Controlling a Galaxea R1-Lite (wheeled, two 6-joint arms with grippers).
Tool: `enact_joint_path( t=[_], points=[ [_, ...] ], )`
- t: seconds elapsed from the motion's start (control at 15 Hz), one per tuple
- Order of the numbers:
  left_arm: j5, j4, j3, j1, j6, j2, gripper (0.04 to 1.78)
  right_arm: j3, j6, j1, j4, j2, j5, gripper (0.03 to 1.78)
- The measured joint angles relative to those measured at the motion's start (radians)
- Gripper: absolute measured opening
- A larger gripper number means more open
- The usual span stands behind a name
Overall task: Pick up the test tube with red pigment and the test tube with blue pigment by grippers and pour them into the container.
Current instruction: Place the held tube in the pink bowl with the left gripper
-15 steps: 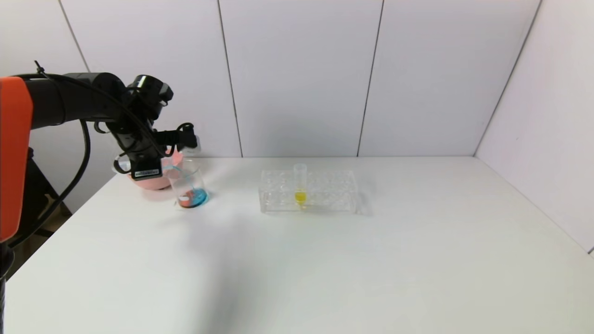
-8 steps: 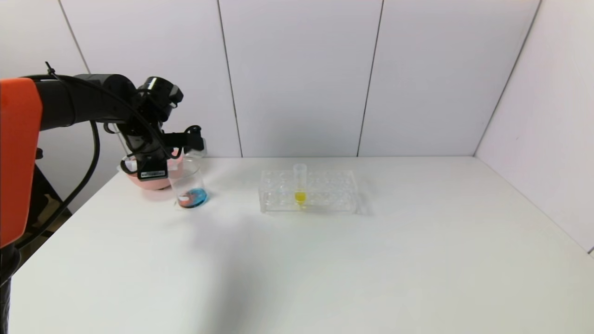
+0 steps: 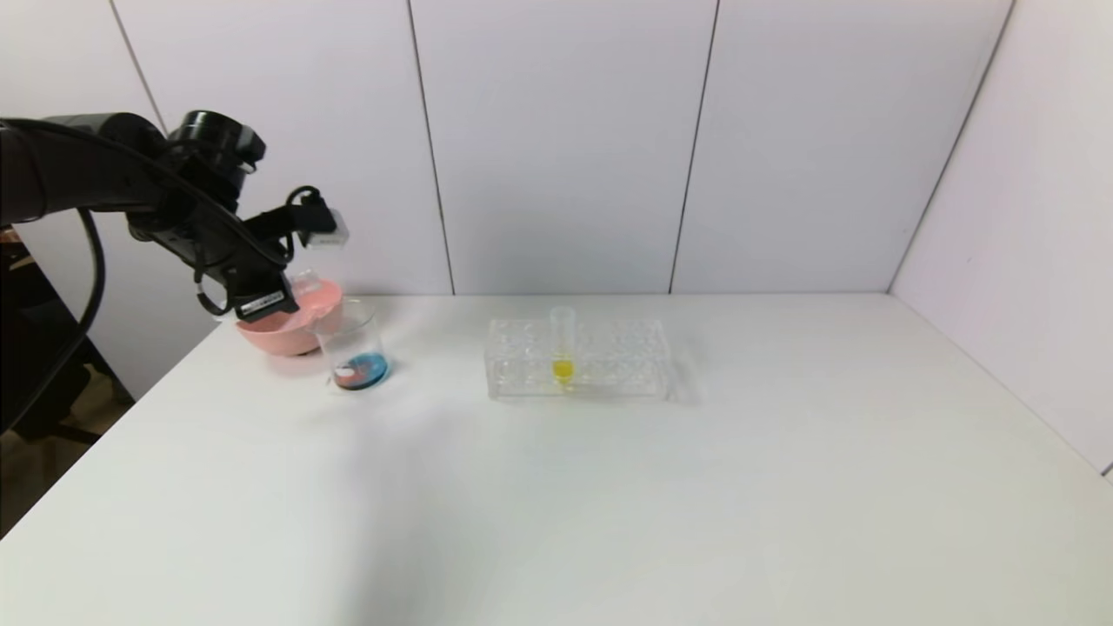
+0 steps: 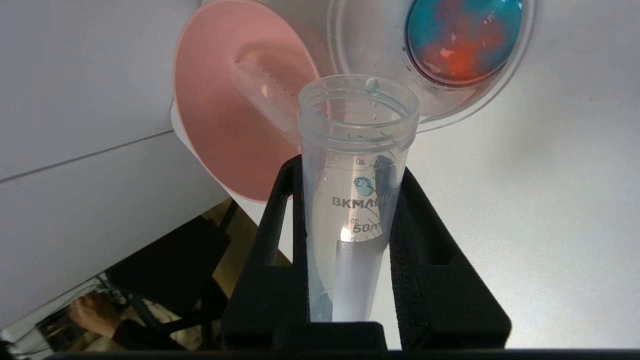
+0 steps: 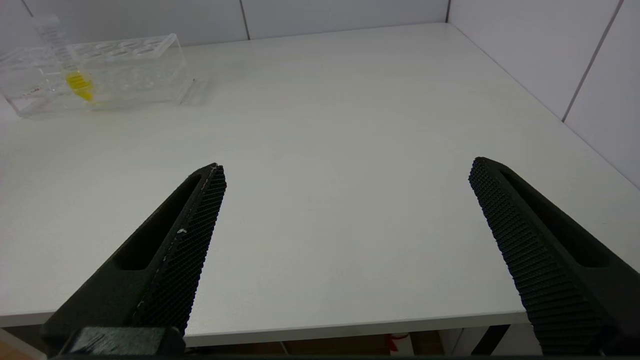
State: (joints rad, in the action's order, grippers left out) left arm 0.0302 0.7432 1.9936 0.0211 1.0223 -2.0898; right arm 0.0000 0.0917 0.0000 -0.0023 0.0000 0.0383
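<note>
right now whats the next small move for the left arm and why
Probably lower the emptied tube into the pink bowl and release. The left end effector grips it, only blue droplets remain, the beaker holds both colours, and another tube already lies in that bowl.

A white table stands against pale panelled walls with dark seams.

A clear rectangular tube rack stands on the white table, toward the back and well apart from the right wall. One slim tube with yellow liquid stands upright in a front hole of the rack, near its middle; the other holes hold nothing. Well to the left of the rack, close to the table's back left corner, sits a round pink bowl. Another clear tube lies inside that bowl.
</note>
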Motion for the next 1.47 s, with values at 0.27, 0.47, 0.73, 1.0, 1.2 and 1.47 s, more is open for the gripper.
enact_joint_path(
  t=[0.27, 0.47, 0.73, 1.0, 1.2, 1.47],
  points=[
    [-0.192, -0.145, -0.028, 0.052, -0.327, 0.038, 0.47, 0.0, 0.0, 0.0, 0.0, 0.0, 0.0, 1.77],
    [-0.258, -0.406, -0.217, 0.06, -0.649, 0.086, 0.47, 0.0, 0.0, 0.0, 0.0, 0.0, 0.0, 1.77],
    [-0.121, -0.944, -0.56, 0.06, -0.955, 0.159, 0.47, 0.0, 0.0, 0.0, 0.0, 0.0, 0.0, 1.77],
    [0.05, -1.457, -0.912, 0.063, -1.051, 0.224, 0.47, 0.0, 0.0, 0.0, 0.0, 0.0, 0.0, 1.77],
    [0.084, -1.822, -1.15, 0.064, -1.057, 0.24, 0.47, 0.0, 0.0, 0.0, 0.0, 0.0, 0.0, 1.77],
    [0.094, -2.156, -1.279, 0.065, -1.057, 0.177, 0.47, 0.0, 0.0, 0.0, 0.0, 0.0, 0.0, 1.77]
  ],
)
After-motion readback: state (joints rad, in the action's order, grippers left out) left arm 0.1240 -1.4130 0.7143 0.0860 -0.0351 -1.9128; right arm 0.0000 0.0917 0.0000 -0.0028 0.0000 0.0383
